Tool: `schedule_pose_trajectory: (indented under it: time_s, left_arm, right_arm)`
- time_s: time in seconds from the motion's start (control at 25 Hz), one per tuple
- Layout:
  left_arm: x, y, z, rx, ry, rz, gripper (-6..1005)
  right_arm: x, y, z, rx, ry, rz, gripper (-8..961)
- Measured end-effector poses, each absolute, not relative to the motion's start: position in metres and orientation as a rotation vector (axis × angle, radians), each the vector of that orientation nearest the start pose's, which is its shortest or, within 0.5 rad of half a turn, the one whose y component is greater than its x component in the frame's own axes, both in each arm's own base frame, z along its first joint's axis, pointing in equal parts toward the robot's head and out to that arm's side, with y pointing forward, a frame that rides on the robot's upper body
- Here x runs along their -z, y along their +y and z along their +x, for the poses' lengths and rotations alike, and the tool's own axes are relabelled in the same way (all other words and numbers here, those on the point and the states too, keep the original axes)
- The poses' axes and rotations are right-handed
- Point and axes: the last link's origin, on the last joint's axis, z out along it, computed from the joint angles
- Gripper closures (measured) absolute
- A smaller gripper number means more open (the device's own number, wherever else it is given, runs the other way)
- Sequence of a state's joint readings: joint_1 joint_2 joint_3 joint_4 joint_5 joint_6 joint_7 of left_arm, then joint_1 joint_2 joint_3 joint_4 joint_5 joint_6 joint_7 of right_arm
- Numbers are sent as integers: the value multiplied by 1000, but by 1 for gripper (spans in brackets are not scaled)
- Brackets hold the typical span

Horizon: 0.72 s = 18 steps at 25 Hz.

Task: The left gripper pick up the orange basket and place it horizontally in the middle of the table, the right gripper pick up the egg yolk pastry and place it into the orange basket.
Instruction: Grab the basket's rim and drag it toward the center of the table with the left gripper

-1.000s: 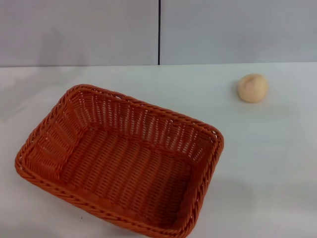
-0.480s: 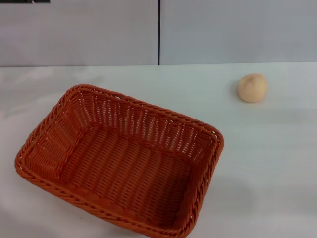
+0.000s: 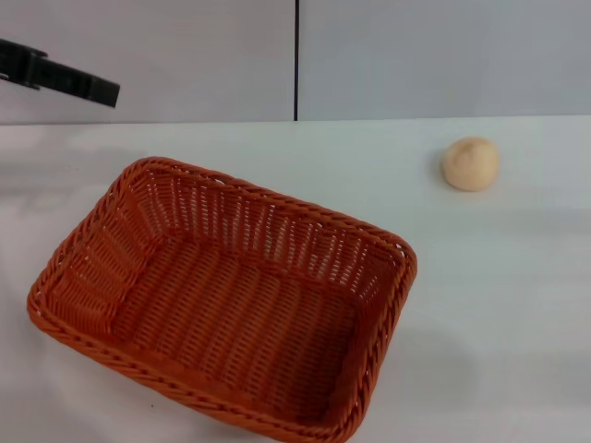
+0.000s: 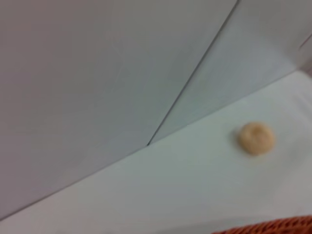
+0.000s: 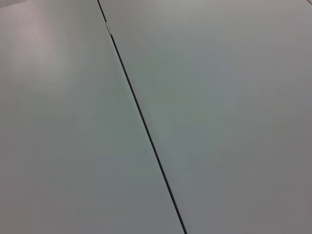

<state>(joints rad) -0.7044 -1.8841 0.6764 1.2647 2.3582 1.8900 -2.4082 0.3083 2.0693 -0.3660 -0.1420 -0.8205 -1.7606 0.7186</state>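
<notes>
The left gripper [image 3: 100, 90] pokes in high at about ten o'clock, above the far-left of the table [image 3: 499, 305], and I cannot tell whether its jaws are parted or together. The orange basket [image 3: 222, 305] sits empty down toward four o'clock from that tip, its long axis skewed from ten o'clock to four o'clock instead of square across, its far-left corner nearest the left arm. The egg yolk pastry [image 3: 471, 163] rests well apart at two o'clock; the right gripper is out of sight
</notes>
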Motion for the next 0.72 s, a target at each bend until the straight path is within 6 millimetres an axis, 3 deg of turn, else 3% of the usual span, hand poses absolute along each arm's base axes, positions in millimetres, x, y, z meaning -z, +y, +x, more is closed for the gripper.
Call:
schedule_pose_trajectory:
  time_s: [0.2, 0.72]
  left_arm:
    - [-144, 375, -190, -15, -1140, -2569, 239]
    - [-99, 389, -166, -134, -855, -2682, 243]
  right_arm:
    - [-106, 258, 348, -1266, 382, -1159, 337]
    - [-106, 257, 350, -1263, 401, -1158, 337]
